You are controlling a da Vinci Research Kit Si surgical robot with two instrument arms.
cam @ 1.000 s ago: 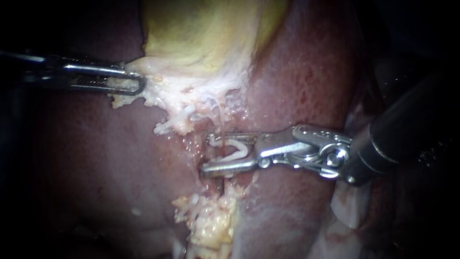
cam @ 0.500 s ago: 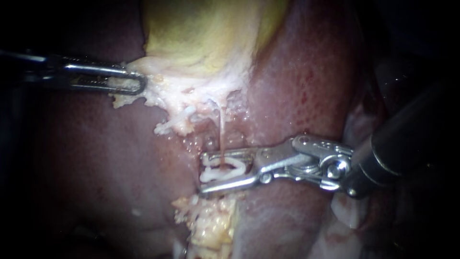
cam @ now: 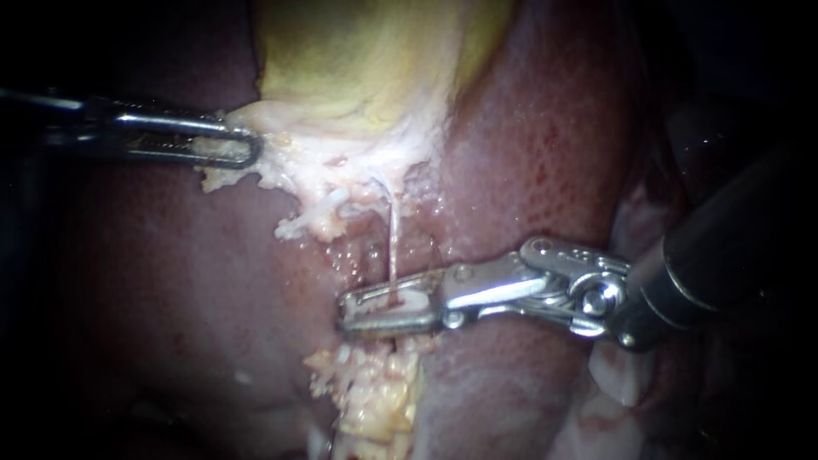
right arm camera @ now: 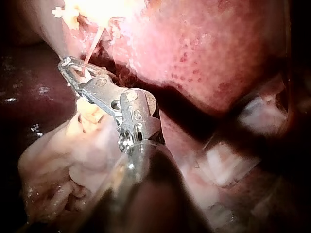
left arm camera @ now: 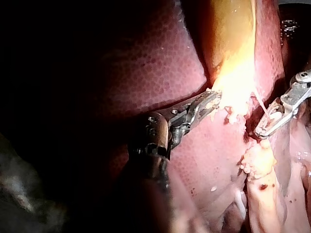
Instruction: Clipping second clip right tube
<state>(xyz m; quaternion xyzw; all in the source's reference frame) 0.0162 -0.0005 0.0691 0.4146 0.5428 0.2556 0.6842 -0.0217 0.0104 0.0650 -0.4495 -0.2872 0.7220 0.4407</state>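
Your right instrument [cam: 345, 311] reaches across the dark red liver [cam: 545, 153]. Its two slim metal jaws are closed almost together on a white clip [cam: 407, 300], with only a narrow slot left between them. A thin, pale pink tube [cam: 394, 238] runs down from frayed whitish tissue [cam: 315, 179] at the gallbladder [cam: 358, 60] and passes straight into that slot, crossing the jaws at right angles about midway along them. Beyond the jaws, on their far side from the gallbladder, lies a lump of yellow fat [cam: 375, 400]; the tube's far end is hidden there. Your left instrument [cam: 243, 151] has its jaws clamped flat on the edge of the whitish tissue, well apart from the right jaws, and appears to be holding the tube stretched. The right wrist view shows the same tube [right arm camera: 92, 46] entering about midway along the jaws. Judge the tube as very light, soft, wet and easily torn: it looks no thicker than a strand, and any sideways drag from closed jaws could snap it. The safest hold is probably the bare, straight stretch between the frayed tissue and the fat, taken squarely across and fully inside the clip, never on the ragged tissue itself.
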